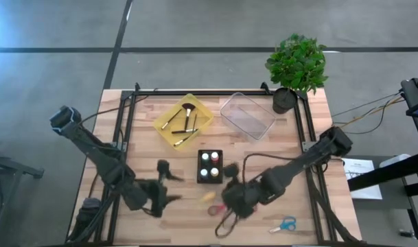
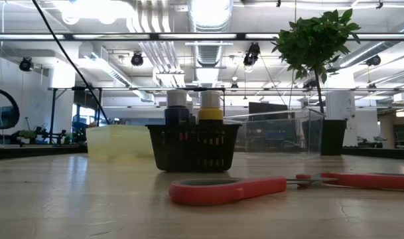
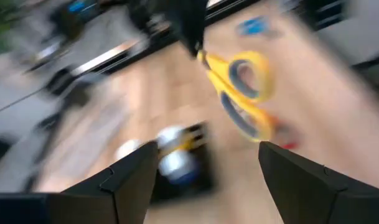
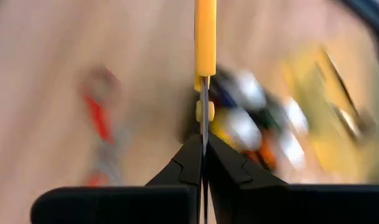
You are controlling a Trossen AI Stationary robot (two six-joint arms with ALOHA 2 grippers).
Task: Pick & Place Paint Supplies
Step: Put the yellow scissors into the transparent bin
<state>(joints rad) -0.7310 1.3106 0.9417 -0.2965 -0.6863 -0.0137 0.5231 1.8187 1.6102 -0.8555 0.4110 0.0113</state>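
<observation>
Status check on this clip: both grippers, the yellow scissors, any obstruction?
Left gripper open, empty. Right gripper shut on yellow scissors by the blades, above the table. Red scissors lie below, beside the bottle basket. Nothing blocking.

Blurred wrist views; red scissors [image 2: 288,186] cut off at edge.

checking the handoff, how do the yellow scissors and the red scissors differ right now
The yellow scissors are clamped by their blades in the right claw, off the table; the red scissors lie flat on the wood, touched by nothing. The yellow ones sit in front of the open left claw, while the red ones lie nearer the table's front edge. Both have looped plastic handles.
</observation>
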